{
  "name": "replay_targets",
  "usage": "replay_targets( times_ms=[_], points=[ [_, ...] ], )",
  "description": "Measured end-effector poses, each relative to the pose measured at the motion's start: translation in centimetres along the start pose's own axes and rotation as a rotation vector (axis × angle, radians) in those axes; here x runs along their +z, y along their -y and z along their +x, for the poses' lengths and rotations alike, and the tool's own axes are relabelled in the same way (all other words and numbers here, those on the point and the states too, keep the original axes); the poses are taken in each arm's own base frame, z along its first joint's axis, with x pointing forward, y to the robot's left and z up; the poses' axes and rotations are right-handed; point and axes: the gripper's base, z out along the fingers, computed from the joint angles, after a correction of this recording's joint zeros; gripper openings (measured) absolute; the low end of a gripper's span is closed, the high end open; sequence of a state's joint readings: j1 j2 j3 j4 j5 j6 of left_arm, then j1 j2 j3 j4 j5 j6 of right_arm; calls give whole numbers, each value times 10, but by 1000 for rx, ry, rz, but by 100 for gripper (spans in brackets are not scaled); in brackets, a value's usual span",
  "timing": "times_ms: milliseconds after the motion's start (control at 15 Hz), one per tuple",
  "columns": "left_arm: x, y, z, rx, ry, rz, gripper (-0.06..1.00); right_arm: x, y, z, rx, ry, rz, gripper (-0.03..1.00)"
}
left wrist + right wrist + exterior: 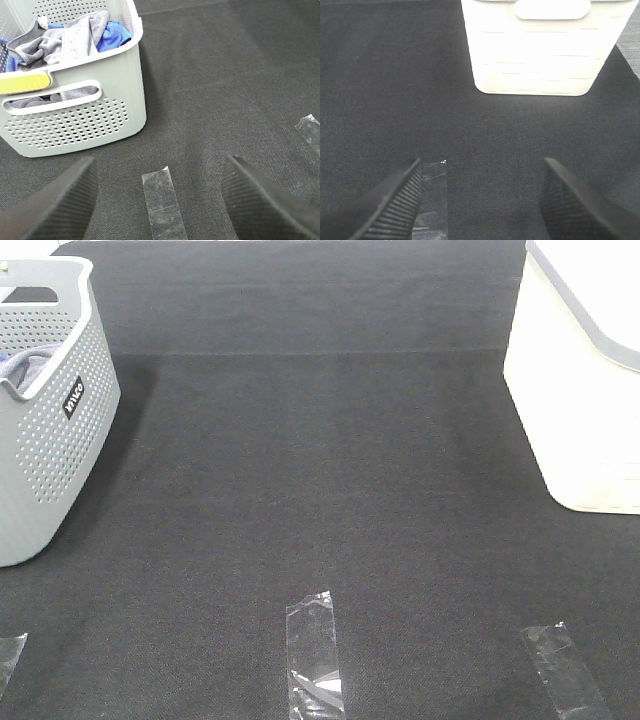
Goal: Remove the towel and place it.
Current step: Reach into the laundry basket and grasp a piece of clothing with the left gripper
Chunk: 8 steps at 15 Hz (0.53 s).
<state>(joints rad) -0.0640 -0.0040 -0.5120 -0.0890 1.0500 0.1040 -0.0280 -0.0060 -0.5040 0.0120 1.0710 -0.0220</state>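
Left claw (158, 167) and right claw (481, 170) both gape empty above the bench (330, 490). Our towel (75, 37) lies heaped in the basket (120, 100) at ten o'clock; we should pinch its top fold, avoiding the blue cloth (116, 35)

Centre: the black mat (320, 470) is lying open between the two containers, giving wide room to pass.
Left side: the grey basket (55, 440) is standing there, its perforated walls blocking a sideways reach.
Basket mouth: it is facing upward, with the towel (60, 42) and a blue cloth (116, 34) filling it.
Right side: the white bin (585, 410) is standing well apart from the basket.
Near edge: tape strips (313, 658) are lying flat, obstructing nothing.
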Motion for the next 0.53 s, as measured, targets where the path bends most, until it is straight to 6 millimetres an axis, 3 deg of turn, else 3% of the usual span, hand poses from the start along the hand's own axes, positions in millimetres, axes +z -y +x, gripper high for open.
replay_targets(
  times_ms=[533],
  points=[
    [0,0,0,0,0,0,68,0,0,0,0,0,0,63]
  ],
)
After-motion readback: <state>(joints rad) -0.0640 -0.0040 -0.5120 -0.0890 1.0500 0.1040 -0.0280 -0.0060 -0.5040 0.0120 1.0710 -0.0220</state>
